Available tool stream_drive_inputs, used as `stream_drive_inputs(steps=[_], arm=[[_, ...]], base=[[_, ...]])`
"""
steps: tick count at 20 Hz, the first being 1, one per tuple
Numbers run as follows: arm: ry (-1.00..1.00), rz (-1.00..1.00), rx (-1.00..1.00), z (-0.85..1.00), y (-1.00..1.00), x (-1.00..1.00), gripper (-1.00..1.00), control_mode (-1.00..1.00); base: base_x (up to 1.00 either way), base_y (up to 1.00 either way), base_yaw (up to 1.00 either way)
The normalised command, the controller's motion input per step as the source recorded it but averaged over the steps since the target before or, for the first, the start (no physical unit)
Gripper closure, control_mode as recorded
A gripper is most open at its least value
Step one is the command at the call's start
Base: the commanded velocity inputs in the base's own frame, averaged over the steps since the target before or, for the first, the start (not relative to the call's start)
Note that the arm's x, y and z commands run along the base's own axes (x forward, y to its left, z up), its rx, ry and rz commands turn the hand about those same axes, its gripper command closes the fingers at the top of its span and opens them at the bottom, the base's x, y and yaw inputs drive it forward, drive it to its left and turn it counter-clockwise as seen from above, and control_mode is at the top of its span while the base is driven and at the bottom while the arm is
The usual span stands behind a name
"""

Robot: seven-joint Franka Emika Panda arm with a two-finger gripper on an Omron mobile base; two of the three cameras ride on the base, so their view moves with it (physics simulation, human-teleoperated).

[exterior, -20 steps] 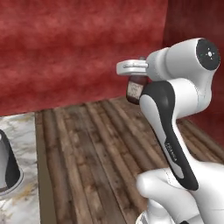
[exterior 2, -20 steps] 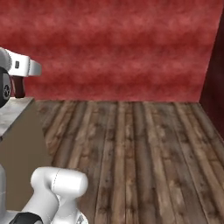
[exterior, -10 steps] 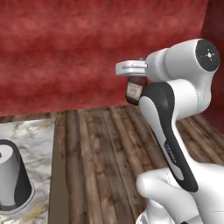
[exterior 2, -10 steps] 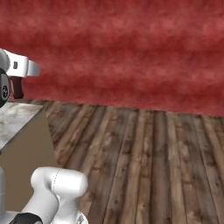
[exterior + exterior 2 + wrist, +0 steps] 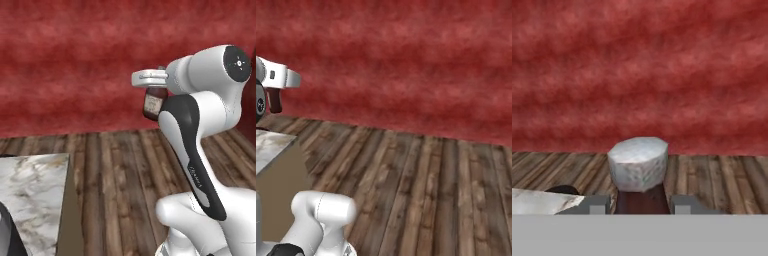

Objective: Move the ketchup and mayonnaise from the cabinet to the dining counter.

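My gripper is shut on the ketchup, a small dark red-brown bottle with a pale label, carried high in front of the red wall. From the right base view the ketchup hangs under the white hand at the left edge. In the hand view the ketchup shows a pale grey cap on a dark red body between the two fingertips of the gripper. A corner of the marble dining counter lies low on the left, below and ahead of the bottle. The mayonnaise and the cabinet are out of view.
A dark grey rounded object stands on the marble at the bottom left. The dining counter's corner has a tan side panel under it. Brown plank floor stretches to the red wall.
The whole picture has shifted as the base moves: the marble counter's place in both base views has changed. The arm keeps the same pose with the bottle still gripped.
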Motion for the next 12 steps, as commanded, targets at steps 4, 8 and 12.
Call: stream_drive_inputs(steps=[4, 8, 12], arm=[[0.00, 0.00, 0.00, 0.00, 0.00, 0.00, 1.00, 1.00], [0.00, 0.00, 0.00, 0.00, 0.00, 0.00, 1.00, 1.00], [0.00, 0.00, 0.00, 0.00, 0.00, 0.00, 1.00, 1.00]], base=[[0.72, -0.33, 0.16], [0.70, -0.30, 0.23], [0.69, -0.26, 0.31]])
